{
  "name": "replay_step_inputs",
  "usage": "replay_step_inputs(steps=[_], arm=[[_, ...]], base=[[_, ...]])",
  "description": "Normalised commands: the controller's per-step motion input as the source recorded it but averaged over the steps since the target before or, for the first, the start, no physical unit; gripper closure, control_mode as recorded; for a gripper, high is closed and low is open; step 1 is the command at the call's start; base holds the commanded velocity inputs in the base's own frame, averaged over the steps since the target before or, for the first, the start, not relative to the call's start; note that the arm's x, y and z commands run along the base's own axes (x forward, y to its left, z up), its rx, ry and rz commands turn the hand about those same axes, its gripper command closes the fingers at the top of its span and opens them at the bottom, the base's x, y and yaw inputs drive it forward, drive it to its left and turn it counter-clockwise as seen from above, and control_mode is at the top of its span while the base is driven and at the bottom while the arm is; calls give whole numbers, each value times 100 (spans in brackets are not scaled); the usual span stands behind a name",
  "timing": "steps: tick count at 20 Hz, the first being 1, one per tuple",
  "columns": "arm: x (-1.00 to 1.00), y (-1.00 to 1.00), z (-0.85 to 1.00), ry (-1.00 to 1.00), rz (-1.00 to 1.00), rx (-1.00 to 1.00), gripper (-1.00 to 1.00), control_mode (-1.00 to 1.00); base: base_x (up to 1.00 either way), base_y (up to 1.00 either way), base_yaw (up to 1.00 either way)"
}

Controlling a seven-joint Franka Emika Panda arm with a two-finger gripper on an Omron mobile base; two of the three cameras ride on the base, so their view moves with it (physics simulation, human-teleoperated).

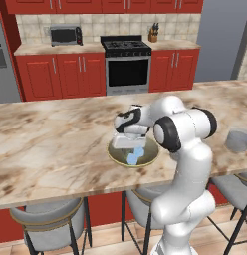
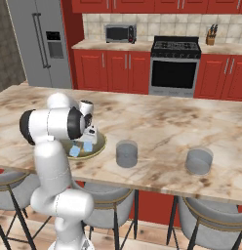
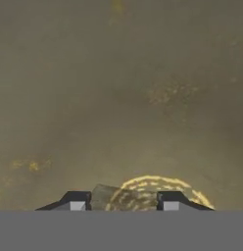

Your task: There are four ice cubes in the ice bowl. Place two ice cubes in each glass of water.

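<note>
The gripper [image 3: 122,198] is lowered into the ice bowl [image 1: 115,157], which sits on the marble counter [image 1: 51,144] near its front edge, directly ahead of the arm, so that the cubes lie within easy reach from above. In the hand view the two dark fingertips [image 3: 74,200] are seen close over the olive floor of the bowl, with a pale, angular shape lying between them that may be an ice cube; the jaws stand partly apart, at a narrow setting, and whether they have actually gripped anything cannot be told. Two light-blue ice cubes [image 1: 135,155] are visible in the bowl just beside the hand in the left base view, and the same pair is seen at the near rim in the right base view; any others are presumably hidden under the hand. The hand is held pointing straight down, probably so that a cube can be pinched between the fingers without the bowl's wall being struck. The two glasses are placed to the right of the bowl along the same counter: the nearer glass [image 2: 126,154] just beside the bowl and the farther glass [image 2: 199,161] well apart from it. No cube can be made out in either glass, so the task appears to be at its first pick.
</note>
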Motion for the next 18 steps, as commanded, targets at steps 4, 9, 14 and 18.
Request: replay_step_inputs(steps=[4,9,14,18], arm=[[-44,0,-5,-5,0,0,100,-100],[-8,0,78,-17,0,7,100,-100],[-2,-5,95,0,-2,7,100,-100],[-38,-37,67,13,-26,1,100,-100]], base=[[0,0,0],[0,0,0],[0,0,0],[0,0,0]])
